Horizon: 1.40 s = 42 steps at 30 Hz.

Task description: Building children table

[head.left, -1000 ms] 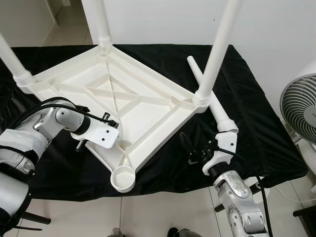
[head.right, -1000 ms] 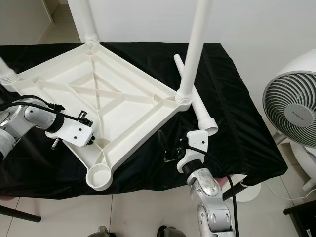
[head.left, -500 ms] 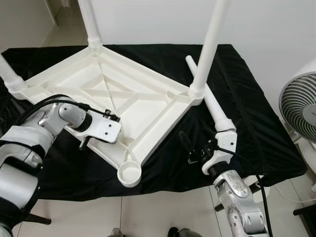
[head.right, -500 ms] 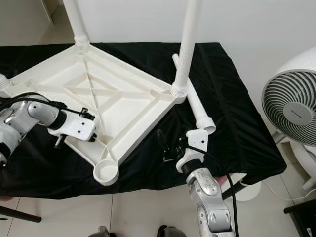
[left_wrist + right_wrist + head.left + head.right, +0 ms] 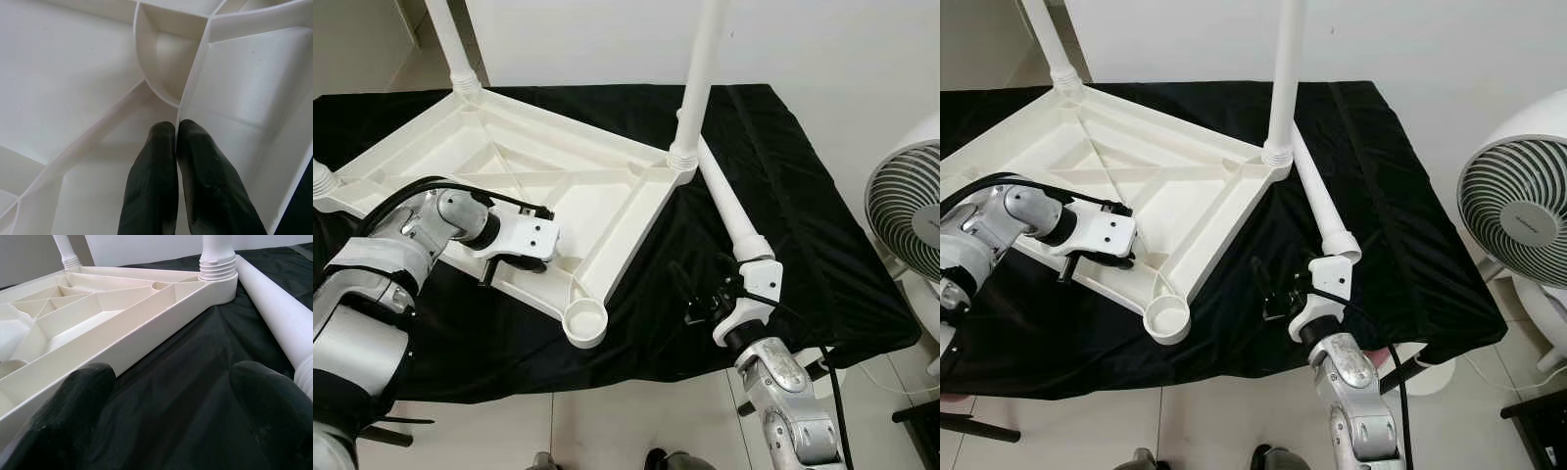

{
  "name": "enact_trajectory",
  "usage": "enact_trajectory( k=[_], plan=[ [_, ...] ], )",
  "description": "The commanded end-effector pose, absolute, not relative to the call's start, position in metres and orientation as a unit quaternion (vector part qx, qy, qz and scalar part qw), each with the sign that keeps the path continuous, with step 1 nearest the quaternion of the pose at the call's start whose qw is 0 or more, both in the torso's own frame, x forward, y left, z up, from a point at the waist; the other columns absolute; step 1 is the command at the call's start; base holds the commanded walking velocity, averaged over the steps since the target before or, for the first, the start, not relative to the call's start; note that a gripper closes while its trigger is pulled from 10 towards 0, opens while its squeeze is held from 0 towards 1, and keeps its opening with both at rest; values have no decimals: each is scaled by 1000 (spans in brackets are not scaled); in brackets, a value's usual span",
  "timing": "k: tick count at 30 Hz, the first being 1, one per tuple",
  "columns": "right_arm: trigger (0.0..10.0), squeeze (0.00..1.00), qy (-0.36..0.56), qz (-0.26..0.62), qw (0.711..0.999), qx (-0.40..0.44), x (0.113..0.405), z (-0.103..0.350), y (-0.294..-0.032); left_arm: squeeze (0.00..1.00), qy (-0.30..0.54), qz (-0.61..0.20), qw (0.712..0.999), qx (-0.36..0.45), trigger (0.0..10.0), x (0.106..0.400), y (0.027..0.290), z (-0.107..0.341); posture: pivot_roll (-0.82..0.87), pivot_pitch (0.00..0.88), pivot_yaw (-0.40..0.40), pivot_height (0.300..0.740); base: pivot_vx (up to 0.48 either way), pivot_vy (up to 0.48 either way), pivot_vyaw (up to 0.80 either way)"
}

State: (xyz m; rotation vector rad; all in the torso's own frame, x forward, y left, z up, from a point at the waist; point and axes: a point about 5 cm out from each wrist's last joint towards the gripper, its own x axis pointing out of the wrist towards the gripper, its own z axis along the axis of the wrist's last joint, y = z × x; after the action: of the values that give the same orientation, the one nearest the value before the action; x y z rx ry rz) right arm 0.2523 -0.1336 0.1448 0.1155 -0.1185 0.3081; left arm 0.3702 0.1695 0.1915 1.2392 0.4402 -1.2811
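Note:
A white children's tabletop (image 5: 558, 186) lies upside down on the black cloth. Upright legs stand in three corners, one at the right corner (image 5: 697, 78). The near corner socket (image 5: 585, 321) is empty. A loose white leg (image 5: 729, 211) lies on the cloth, touching the right corner. My left gripper (image 5: 176, 128) is shut on a thin rib of the tabletop beside the near socket. My right gripper (image 5: 171, 382) hovers open low over the cloth near the front edge, between the tabletop's edge and the loose leg's threaded end (image 5: 1340, 245).
A white fan (image 5: 906, 215) stands off the table's right end. The black cloth (image 5: 803, 196) hangs over the front edge above a tiled floor. A white wall runs behind the table.
The tabletop has turned on the cloth with my left gripper on it: its right corner moved back and left, and the empty socket moved right. The right arm stayed put.

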Motion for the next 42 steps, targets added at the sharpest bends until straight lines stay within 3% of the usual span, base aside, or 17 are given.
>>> enact_trajectory(
  k=[1,11,13,16,20,21,22,23,28,39,40,42],
  plan=[
    [10000,0,-48,154,985,61,249,141,-131,0,176,-420,707,540,0,382,188,177,66,152,22,740,0,0,0],
    [10000,0,-50,156,984,66,250,142,-127,0,172,-414,743,497,0,379,179,166,66,138,15,740,0,0,0],
    [10000,0,-51,159,984,67,250,142,-126,0,169,-397,766,476,0,380,177,165,66,131,12,740,0,0,0],
    [10000,0,-52,161,983,67,251,142,-125,0,167,-385,779,466,0,380,176,163,66,130,10,740,0,0,0],
    [10000,0,-52,163,983,66,252,142,-125,0,164,-393,776,466,0,378,173,160,70,129,1,740,0,0,0],
    [10000,0,-52,165,983,65,252,143,-125,0,163,-400,772,466,6549,376,172,158,72,131,-2,740,0,0,0],
    [10000,0,-52,165,983,65,252,143,-125,0,163,-400,772,466,6549,376,172,158,72,131,-2,740,0,0,0],
    [10000,0,-52,167,983,65,253,143,-125,0,160,-402,770,469,0,375,171,158,72,132,-1,740,0,0,0],
    [10000,0,-55,164,983,65,254,144,-126,0,170,-355,793,465,0,380,178,160,68,135,6,740,0,0,0],
    [10000,0,-55,155,984,69,253,144,-127,0,180,-315,812,457,0,381,182,155,66,144,12,740,0,0,0],
    [10000,0,-56,155,984,69,253,144,-127,0,173,-329,811,451,10000,380,178,155,66,144,12,740,0,0,0],
    [10000,0,-56,155,984,69,254,145,-127,0,171,-338,815,438,10000,379,174,155,69,146,7,740,0,0,0]
  ],
)
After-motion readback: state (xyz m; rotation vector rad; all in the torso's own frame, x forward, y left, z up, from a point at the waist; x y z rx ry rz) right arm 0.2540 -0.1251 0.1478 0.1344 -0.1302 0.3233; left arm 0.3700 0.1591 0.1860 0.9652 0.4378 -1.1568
